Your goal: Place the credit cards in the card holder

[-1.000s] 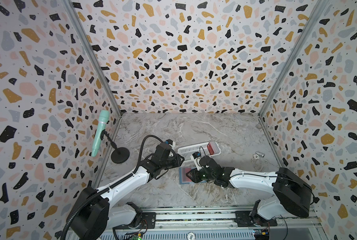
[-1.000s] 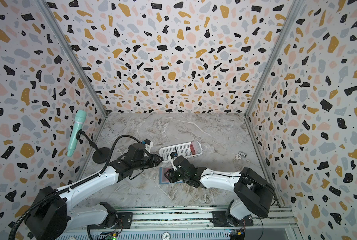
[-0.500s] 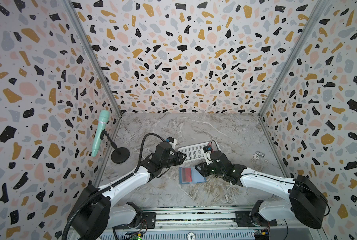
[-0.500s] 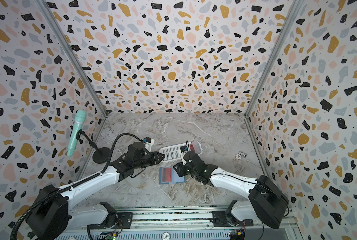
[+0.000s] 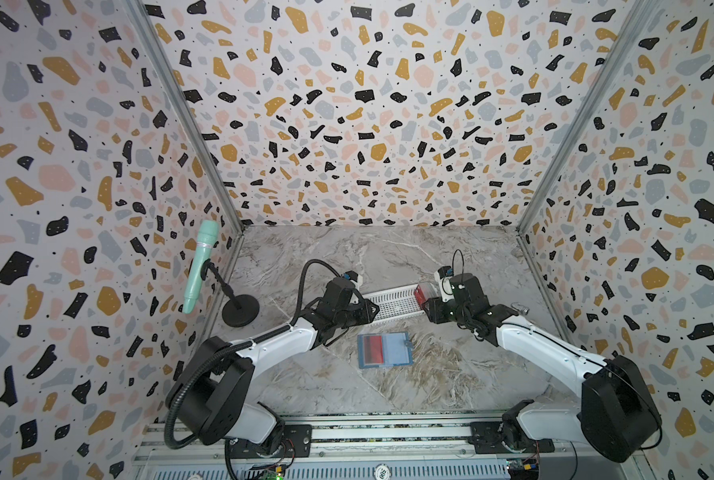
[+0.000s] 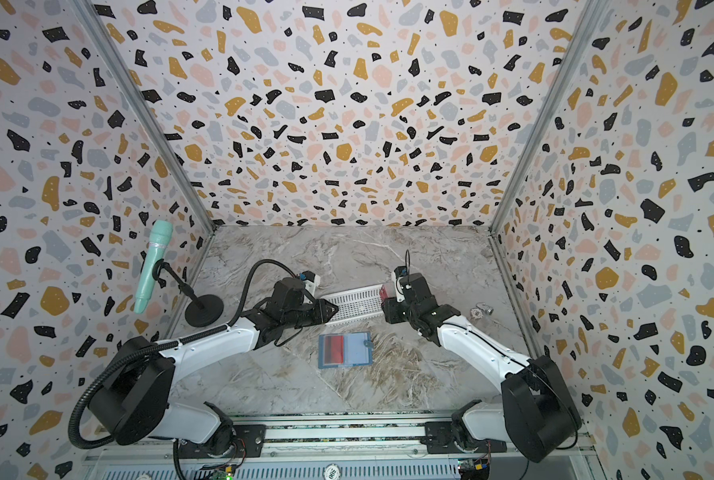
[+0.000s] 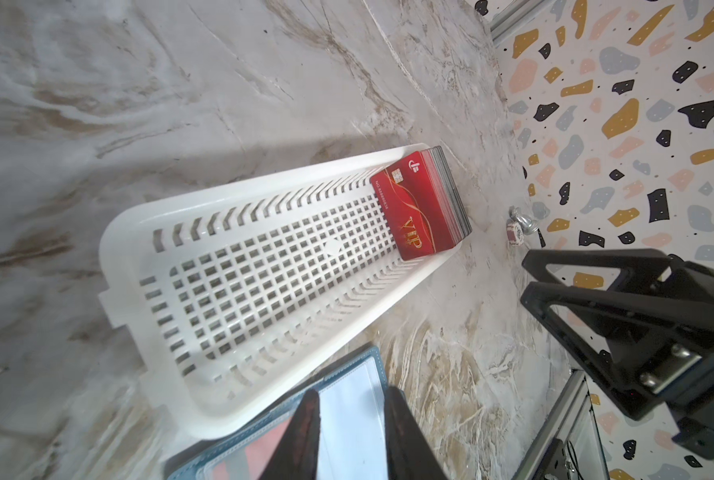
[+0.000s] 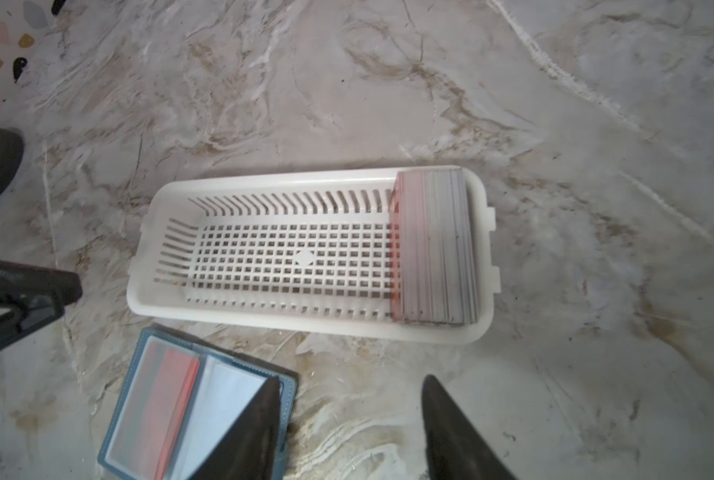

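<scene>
Marble-patterned counter, in both top views. We mark a long white perforated plastic basket near the counter's middle. A stack of thin red rectangular plastic credit cards stands on edge at the basket's right end. The small blue-grey folding card holder lies open and flat just in front of the basket, toward the counter's front edge, with one red card in its left sleeve. The left gripper hangs at the basket's left end, and the right gripper hangs beside the card stack. A mint-green microphone on a black stand sits by the counter's left edge. A small metal fitting lies near the right edge.

Left wrist view. We see the left gripper with its jaws a narrow gap apart and nothing between them, above the card holder. The front card of the stack reads "VIP".

Right wrist view. We see the right gripper with its jaws wide apart and empty, above bare counter. One finger overlaps the card holder in this picture. The stacked cards show grey edges filling one end of the basket.
</scene>
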Motion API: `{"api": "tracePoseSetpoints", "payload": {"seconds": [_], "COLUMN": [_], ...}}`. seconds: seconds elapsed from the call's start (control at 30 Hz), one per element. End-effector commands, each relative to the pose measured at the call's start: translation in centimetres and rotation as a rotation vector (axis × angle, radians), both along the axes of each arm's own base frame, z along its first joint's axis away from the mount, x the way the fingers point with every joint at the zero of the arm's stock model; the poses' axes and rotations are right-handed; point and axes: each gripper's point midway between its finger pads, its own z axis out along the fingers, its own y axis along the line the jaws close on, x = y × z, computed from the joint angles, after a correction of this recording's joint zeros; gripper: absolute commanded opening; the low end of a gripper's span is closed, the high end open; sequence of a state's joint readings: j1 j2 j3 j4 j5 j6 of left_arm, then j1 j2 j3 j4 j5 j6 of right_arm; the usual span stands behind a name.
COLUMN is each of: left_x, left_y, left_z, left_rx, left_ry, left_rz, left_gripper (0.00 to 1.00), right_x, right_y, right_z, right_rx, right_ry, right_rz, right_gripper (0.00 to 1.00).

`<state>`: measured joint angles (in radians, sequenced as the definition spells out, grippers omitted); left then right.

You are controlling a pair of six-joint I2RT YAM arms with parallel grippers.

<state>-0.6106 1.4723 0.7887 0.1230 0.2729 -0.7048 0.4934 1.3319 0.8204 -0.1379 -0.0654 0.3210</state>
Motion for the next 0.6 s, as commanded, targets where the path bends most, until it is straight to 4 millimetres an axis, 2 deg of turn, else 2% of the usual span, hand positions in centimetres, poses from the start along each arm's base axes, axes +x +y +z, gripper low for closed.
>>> {"api": "tracePoseSetpoints", "payload": {"seconds": [0.0,0.17,0.37,0.57], "left_x": [1.0,0.9,0.3,-0.2], "left_y": [-1.6,-2.5,-2.9,-2.6], "left_z": [1.7,1.4,1.1,0.5], "left_rx": [-0.032,-0.035,-0.048,-0.046], "left_ry": [-0.071,-0.068,-0.059,-0.049], "left_rz": [-0.02,-0.036,-0.04,-0.037], "left_gripper": [0.28,0.28,0.28,0.28], "right_x": [1.6,4.3,6.5,7.8], "right_y": [-1.5,-1.9,-1.4,-0.5], "right_z": [-0.2,-1.4,-3.6,-5.6], "right_rx": [-0.082,-0.074,-0.072,-0.063], "right_ry": [0.002,0.039,0.086,0.128], "right_rz": [0.009,0.017,0.043,0.069], "right_gripper": [0.69,0.83,0.87,0.89]}}
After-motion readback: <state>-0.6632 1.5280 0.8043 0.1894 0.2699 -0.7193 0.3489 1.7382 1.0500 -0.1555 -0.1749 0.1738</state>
